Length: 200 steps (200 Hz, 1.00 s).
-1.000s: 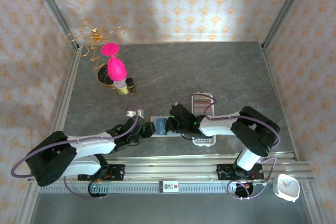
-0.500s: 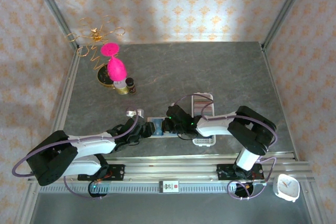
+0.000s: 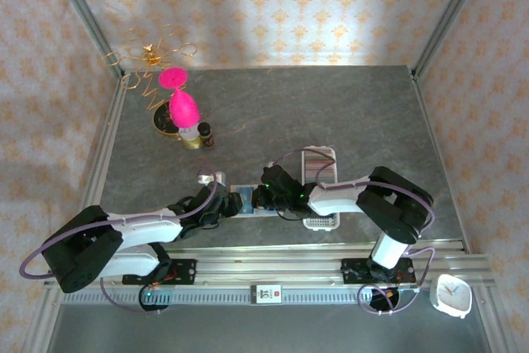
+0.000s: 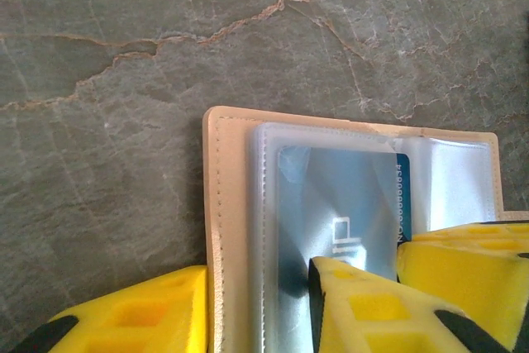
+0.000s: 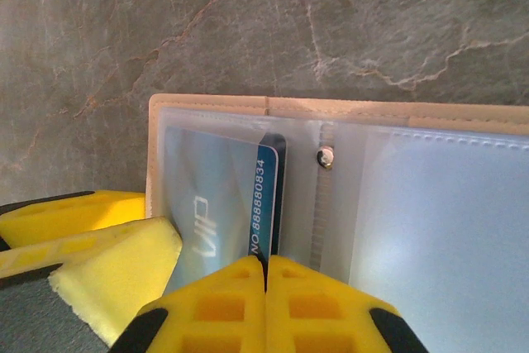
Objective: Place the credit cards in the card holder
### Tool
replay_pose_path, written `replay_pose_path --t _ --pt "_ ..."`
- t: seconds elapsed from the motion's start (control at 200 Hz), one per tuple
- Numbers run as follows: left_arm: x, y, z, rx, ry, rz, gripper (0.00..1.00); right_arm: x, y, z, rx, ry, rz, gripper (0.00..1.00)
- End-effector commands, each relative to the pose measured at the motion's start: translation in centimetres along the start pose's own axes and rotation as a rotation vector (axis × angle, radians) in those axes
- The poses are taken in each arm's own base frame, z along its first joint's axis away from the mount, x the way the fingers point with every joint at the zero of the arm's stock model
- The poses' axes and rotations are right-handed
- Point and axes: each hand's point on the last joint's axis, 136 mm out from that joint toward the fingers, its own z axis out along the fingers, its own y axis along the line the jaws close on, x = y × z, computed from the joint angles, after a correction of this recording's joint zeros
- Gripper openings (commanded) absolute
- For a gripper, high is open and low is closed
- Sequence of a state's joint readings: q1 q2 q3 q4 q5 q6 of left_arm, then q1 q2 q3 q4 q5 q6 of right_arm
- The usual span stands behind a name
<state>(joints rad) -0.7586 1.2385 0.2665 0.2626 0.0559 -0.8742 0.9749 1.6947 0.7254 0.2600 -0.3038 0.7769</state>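
1. Near the middle of the bench's (image 3: 331,105) near edge, the card holder (image 4: 219,204) lies opened flat, long axis running along that edge.
2. Left arm (image 3: 140,229) is stretched out low from the near-left corner. The left claw (image 4: 258,274) is part open: one finger on the bench just off the holder's beige end, the other down on the clear sleeve (image 4: 269,229).
3. Right arm (image 3: 347,196) is folded back, reaching over from the near-right corner. The right claw (image 5: 266,266) is squeezed shut, tips at the card's numbered edge. Pinching or just touching, can't tell.
4. The blue credit card (image 5: 266,196) sits mostly inside the sleeve pocket at the holder's left end, numbered strip poking toward the snap stud (image 5: 325,155).
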Motion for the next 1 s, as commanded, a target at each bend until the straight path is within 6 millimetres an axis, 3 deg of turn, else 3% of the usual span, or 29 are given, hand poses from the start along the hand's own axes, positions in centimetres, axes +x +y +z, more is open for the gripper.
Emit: replay_pose_path --t 0.0,0.621,0.996 --pt "2.1 -2.3 0.0 0.123 0.109 -0.028 0.32 0.8 -0.3 0.5 0.001 0.018 0.0 0.06" --pt "0.6 -4.0 -1.2 0.198 0.055 -0.031 0.2 1.5 -0.1 0.8 -0.012 0.025 0.014 0.06" --pt "0.8 -2.9 -1.8 0.172 0.047 -0.021 0.02 1.0 0.9 0.2 -0.046 0.002 0.016 0.07"
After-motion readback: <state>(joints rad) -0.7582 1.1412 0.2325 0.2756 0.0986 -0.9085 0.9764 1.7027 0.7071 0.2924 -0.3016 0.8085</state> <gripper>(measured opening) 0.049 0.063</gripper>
